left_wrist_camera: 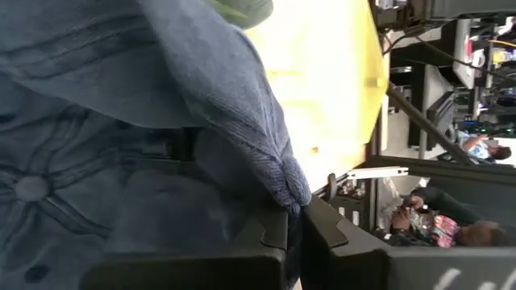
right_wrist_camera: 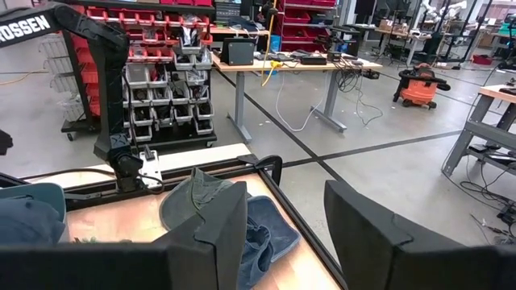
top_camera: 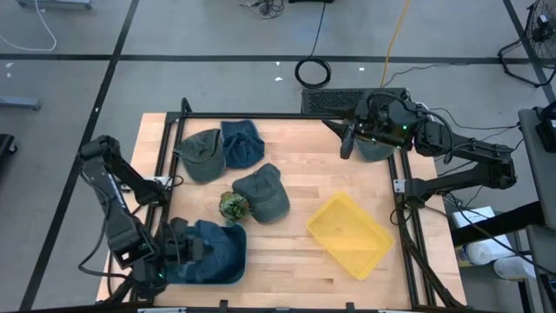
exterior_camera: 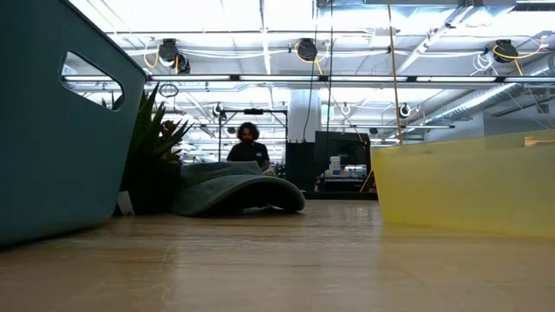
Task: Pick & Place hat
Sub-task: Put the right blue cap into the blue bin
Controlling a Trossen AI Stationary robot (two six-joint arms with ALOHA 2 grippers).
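1. My left gripper (top_camera: 178, 252) sits low at the near left corner of the table, over the teal bin (top_camera: 228, 276). A blue denim hat (top_camera: 213, 248) lies in and over that bin, and its brim fold reaches my closed jaws. I judge this hat is at its drop point — the bin looks like the place target.

2. Left fingers (left_wrist_camera: 266, 242): pressed together, with the corduroy-edged brim (left_wrist_camera: 274, 173) running into the seam between them. They appear to pinch that fold, so the hat is not yet let go.

3. My right gripper (top_camera: 347, 143) hangs at the far right edge of the table, well apart from the work — a waiting pose, out of the left arm's way.

4. Right fingers (right_wrist_camera: 214, 234): spread partway, nothing between them; floor and table edge show through the gap.

5. Hats not yet placed, on the far left of the table: a grey-green hat (top_camera: 201, 155), a blue hat (top_camera: 241, 143) touching it, and another grey-green hat (top_camera: 263, 193) near the middle, just beside a small potted plant (top_camera: 232, 207).

6. The yellow bin (top_camera: 349, 235) lies near right; no hat shows in it.
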